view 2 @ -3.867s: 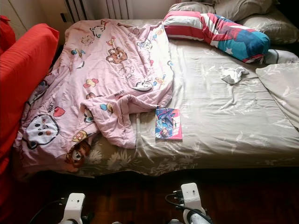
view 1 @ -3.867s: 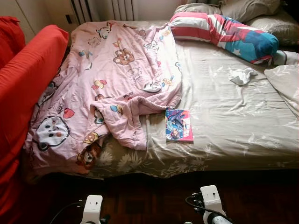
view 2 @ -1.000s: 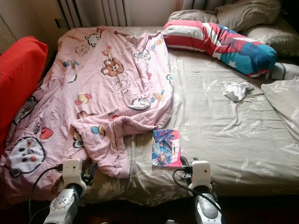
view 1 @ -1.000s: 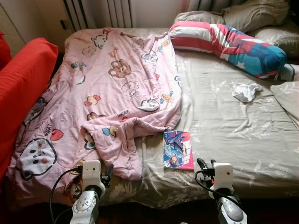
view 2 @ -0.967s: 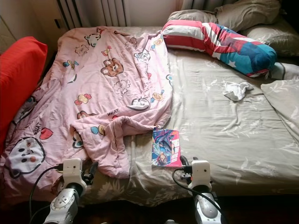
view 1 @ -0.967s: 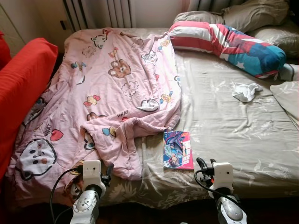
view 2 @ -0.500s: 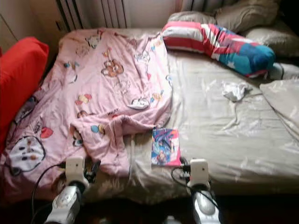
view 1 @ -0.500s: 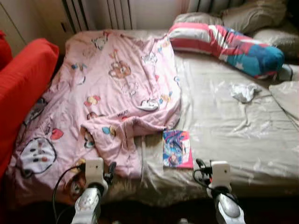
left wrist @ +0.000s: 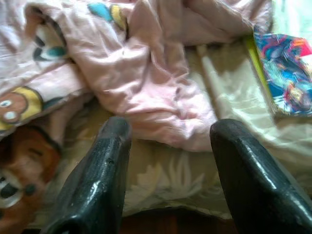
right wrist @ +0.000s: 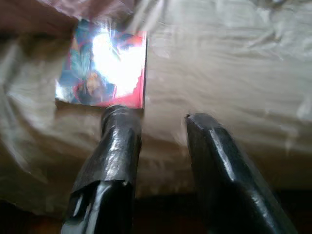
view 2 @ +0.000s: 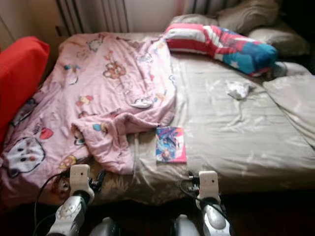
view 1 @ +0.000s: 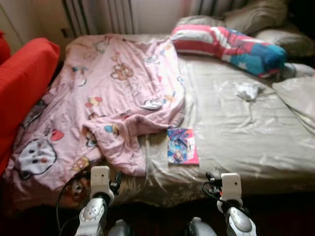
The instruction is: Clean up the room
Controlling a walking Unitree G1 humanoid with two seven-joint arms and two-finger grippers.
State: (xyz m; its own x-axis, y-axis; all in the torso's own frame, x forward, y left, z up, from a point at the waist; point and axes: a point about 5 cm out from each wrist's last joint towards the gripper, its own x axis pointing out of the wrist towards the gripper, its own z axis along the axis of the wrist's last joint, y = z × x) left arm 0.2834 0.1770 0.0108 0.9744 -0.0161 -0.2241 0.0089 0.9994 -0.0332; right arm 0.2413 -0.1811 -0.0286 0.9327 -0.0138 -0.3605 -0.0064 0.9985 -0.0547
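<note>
A rumpled pink cartoon blanket [view 1: 113, 93] covers the left half of the bed [view 1: 246, 132], its folded edge hanging near the foot. A colourful comic book [view 1: 182, 145] lies flat on the beige sheet beside that fold. A small white cloth [view 1: 247, 90] lies further back on the right. My left gripper [left wrist: 168, 131] is open just before the bed's edge, facing the blanket fold [left wrist: 146, 73]. My right gripper [right wrist: 161, 119] is open, low and short of the book [right wrist: 105, 66], with nothing between its fingers.
A red sofa [view 1: 22, 83] stands against the bed's left side. A red, white and blue striped pillow [view 1: 226, 42], grey pillows [view 1: 256, 12] and a folded beige cover [view 1: 298, 96] lie at the head and right. Grey curtains are behind. Dark floor lies below.
The whole picture has shifted and blurred, so the camera moved; the bed now sits a little lower and closer than at first. Since 3.9 s ago both arms rose towards the bed's edge.
</note>
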